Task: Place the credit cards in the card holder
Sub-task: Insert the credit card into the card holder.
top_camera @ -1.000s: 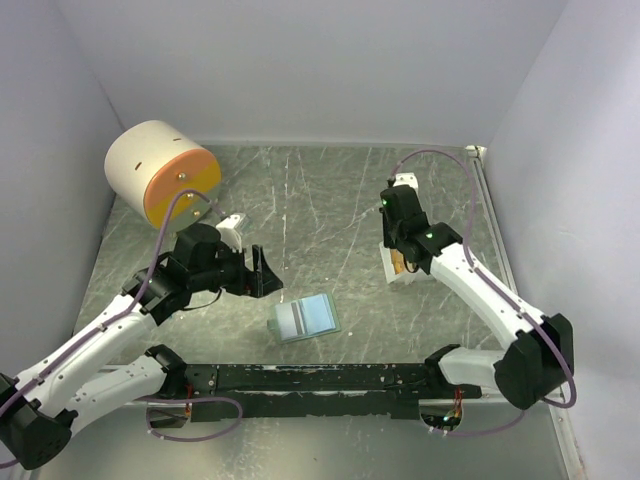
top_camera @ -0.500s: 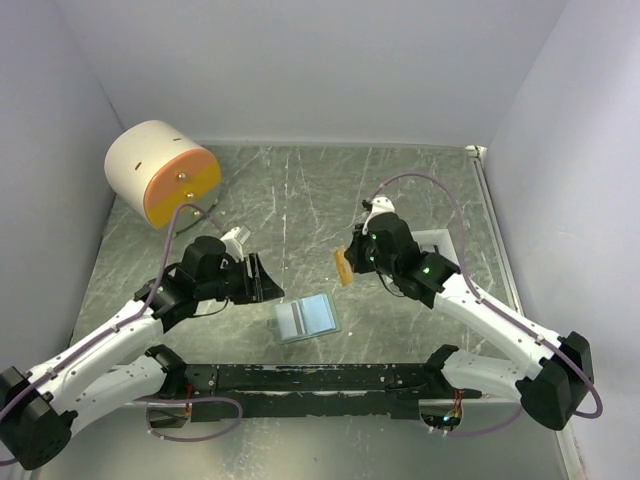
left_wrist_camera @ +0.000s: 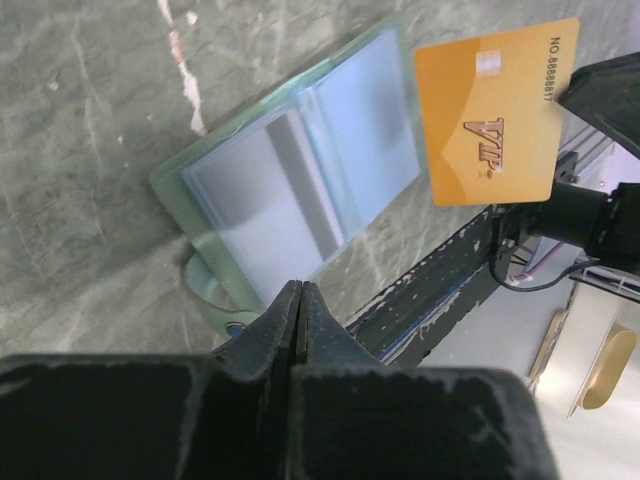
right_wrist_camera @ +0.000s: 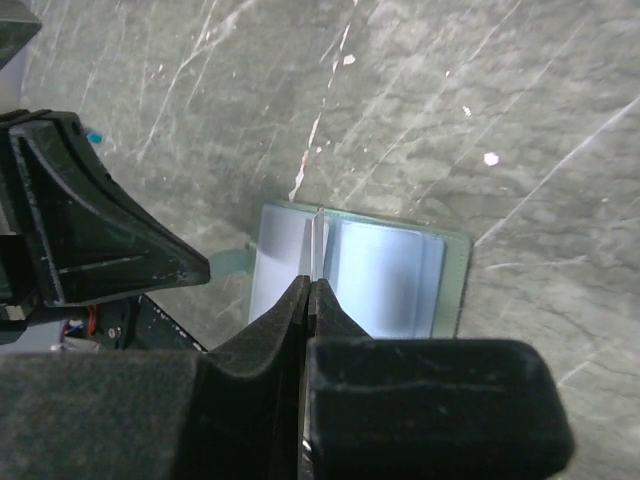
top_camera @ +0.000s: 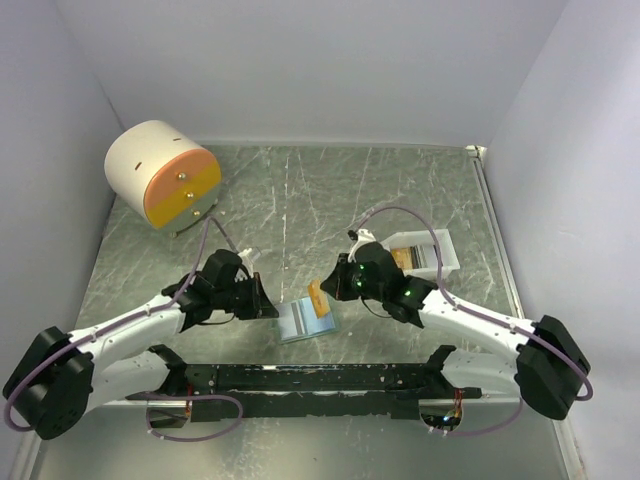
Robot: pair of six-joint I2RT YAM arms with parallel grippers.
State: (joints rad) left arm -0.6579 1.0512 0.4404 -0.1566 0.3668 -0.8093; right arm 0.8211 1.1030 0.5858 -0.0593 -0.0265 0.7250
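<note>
The card holder [top_camera: 300, 326] lies open on the table, pale blue pockets up [left_wrist_camera: 300, 170] [right_wrist_camera: 385, 275]. My left gripper [top_camera: 268, 302] [left_wrist_camera: 300, 288] is shut, its tips meeting on the holder's edge beside the snap strap. My right gripper [top_camera: 330, 288] [right_wrist_camera: 312, 282] is shut on an orange-gold credit card [top_camera: 318, 295] [left_wrist_camera: 495, 115]. It holds the card on edge above the holder's right-hand pocket. In the right wrist view only the card's thin edge [right_wrist_camera: 318, 240] shows. More credit cards [top_camera: 410, 256] lie in the white tray.
The white tray [top_camera: 446, 256] stands at the right, behind the right arm. A round cream-and-orange drawer cabinet [top_camera: 165, 175] sits at the back left. A black rail [top_camera: 300, 378] runs along the near edge. Walls close in the left, back and right.
My right arm swung left from the tray, carrying the orange card down over the holder. My left gripper moved to the holder's edge and went from open to shut.
</note>
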